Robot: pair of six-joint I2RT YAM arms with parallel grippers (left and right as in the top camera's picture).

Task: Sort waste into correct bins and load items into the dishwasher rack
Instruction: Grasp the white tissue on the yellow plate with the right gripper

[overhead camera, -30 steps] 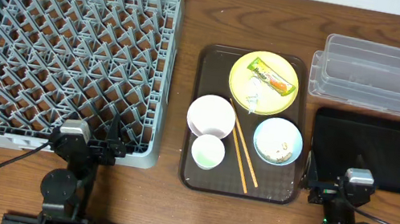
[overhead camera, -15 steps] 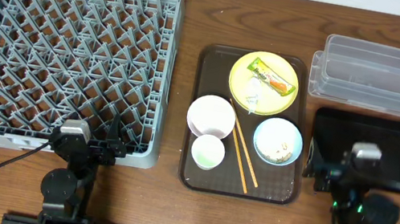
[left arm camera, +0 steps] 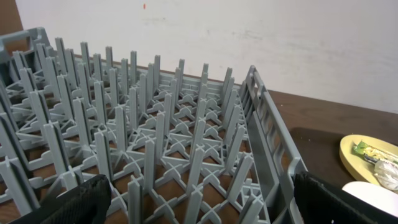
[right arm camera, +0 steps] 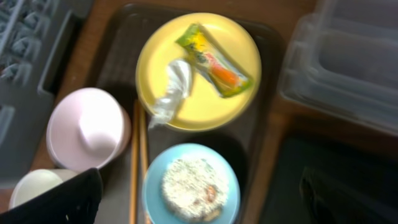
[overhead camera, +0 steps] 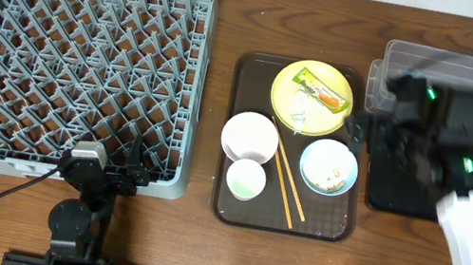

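Hovering wide open, right claw [right arm camera: 199, 196] risks pinching wrapper [right arm camera: 214, 59] and clear plastic together, both lying side by side just ahead of it on yellow plate [right arm camera: 208, 109], so mis-sorting one.

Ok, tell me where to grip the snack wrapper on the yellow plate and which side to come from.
Probably best to pinch the snack wrapper across its narrow width, at the orange-picture end. It lies flat and slantwise on the yellow plate, so come straight down from above, straddling its long edges. That end lies clear of the crumpled clear plastic, which sits by the other end.
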